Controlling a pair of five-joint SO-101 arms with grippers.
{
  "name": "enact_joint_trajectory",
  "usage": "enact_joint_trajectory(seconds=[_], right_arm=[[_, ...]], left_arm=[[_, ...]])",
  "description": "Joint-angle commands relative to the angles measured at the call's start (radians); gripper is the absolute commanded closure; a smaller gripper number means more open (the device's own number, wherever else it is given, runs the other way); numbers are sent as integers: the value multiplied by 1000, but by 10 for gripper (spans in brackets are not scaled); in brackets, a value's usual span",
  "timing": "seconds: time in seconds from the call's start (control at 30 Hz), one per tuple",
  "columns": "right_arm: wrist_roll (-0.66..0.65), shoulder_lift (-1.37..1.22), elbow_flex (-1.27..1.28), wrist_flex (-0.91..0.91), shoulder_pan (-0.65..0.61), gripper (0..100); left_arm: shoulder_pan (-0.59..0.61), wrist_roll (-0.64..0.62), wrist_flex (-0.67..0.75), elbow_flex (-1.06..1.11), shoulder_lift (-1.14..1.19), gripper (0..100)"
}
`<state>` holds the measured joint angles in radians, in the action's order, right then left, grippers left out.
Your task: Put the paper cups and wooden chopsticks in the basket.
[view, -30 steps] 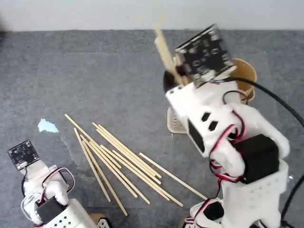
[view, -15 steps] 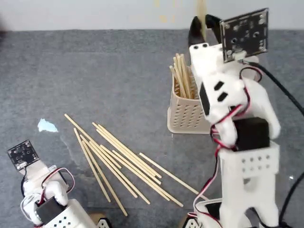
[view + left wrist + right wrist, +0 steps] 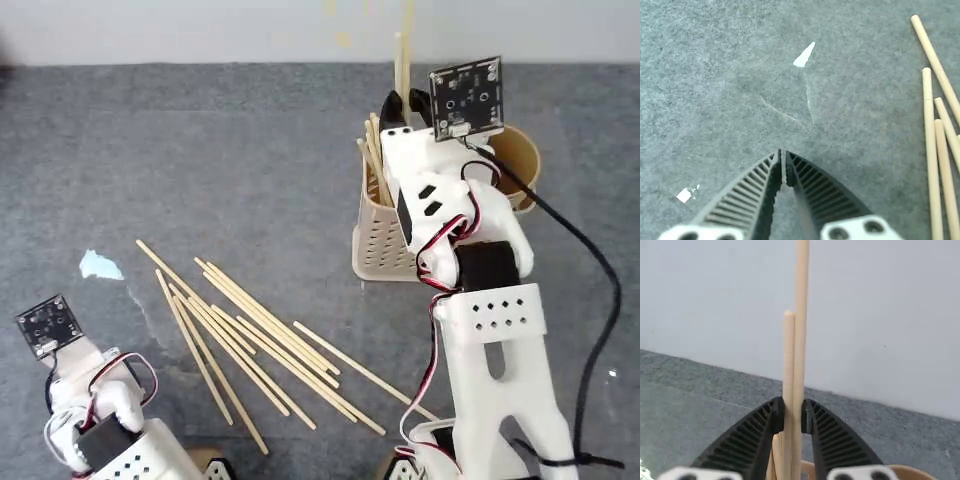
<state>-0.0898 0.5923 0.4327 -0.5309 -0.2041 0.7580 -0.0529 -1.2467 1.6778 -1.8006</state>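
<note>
My right gripper point(image 3: 405, 103) hangs over the beige perforated basket point(image 3: 385, 240), shut on upright wooden chopsticks point(image 3: 795, 365), which stick up past the table's far edge point(image 3: 402, 60). Several chopsticks point(image 3: 378, 160) stand in the basket. A brown paper cup point(image 3: 518, 160) sits just behind the arm, beside the basket. A loose pile of chopsticks point(image 3: 255, 340) lies on the grey mat in the middle. My left gripper point(image 3: 782, 167) is shut and empty, low over the mat at the near left, with chopstick ends point(image 3: 935, 130) off to one side.
A blue paper scrap point(image 3: 98, 265) lies on the mat near the left arm, and white scraps point(image 3: 804, 55) show under the left gripper. A white wall point(image 3: 200, 30) runs behind the table. The mat's left half is open.
My right arm has swung upright and toward the basket, bringing the held chopsticks from a tilt to vertical above it. The left arm has not moved.
</note>
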Motion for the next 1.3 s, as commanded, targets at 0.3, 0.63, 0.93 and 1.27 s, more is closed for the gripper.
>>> enact_joint_trajectory(seconds=[0.3,0.63,0.93,1.27], right_arm=[[28,36,-336,-458,-173,844],[51,24,-250,-805,-429,842],[46,-4,84,-624,-575,840],[48,-371,-60,-578,-647,839]], left_arm=[[-5,11,20,-5,-11,987],[-5,11,20,-5,-11,987],[-5,11,20,-5,-11,987],[-5,11,20,-1,-11,987]])
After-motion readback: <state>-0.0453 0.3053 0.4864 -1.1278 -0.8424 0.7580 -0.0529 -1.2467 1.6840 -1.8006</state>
